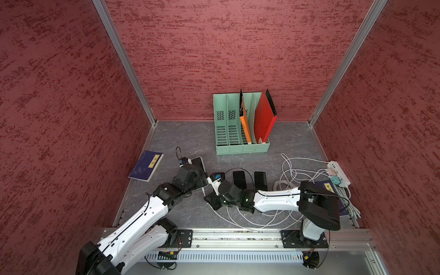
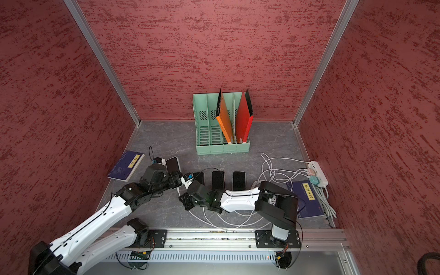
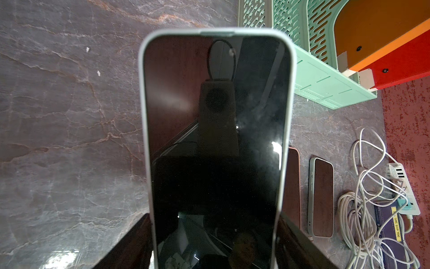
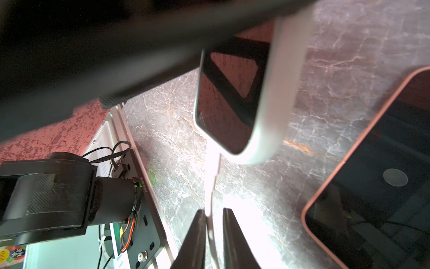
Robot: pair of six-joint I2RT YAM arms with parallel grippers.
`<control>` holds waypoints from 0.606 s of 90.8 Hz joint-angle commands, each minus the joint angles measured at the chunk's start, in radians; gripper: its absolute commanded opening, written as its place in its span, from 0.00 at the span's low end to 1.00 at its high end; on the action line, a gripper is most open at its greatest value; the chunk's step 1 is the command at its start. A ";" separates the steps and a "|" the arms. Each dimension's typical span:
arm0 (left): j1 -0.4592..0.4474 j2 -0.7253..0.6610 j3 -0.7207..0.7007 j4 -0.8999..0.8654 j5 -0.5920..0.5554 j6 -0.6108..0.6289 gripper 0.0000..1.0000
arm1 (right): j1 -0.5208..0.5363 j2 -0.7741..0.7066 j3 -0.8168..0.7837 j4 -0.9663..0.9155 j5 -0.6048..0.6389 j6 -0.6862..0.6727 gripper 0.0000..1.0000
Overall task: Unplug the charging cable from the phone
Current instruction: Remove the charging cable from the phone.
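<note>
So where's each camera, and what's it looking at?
Top views: high above the base, looking down at the table; left arm, right arm show.
Left wrist: behind the left tool, looking along the phone it grips.
Right wrist: behind the right tool, facing the cable between its fingers.
Shared: both wrist views show that phone.

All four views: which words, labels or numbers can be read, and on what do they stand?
"梦溪笔谈" (likely): yellow label on the right blue book.
Label of the left blue book: too small.
Print on the black motor: blurred.
Colourful sticker: blurred.
</note>
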 commanded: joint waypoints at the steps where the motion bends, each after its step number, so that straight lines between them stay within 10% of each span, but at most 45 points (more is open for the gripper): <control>1: -0.003 -0.013 -0.002 0.078 0.006 0.007 0.00 | -0.003 0.014 0.017 -0.014 0.021 0.004 0.13; 55: -0.005 -0.069 -0.019 0.131 -0.030 -0.007 0.00 | -0.004 0.015 0.015 -0.021 0.013 0.000 0.07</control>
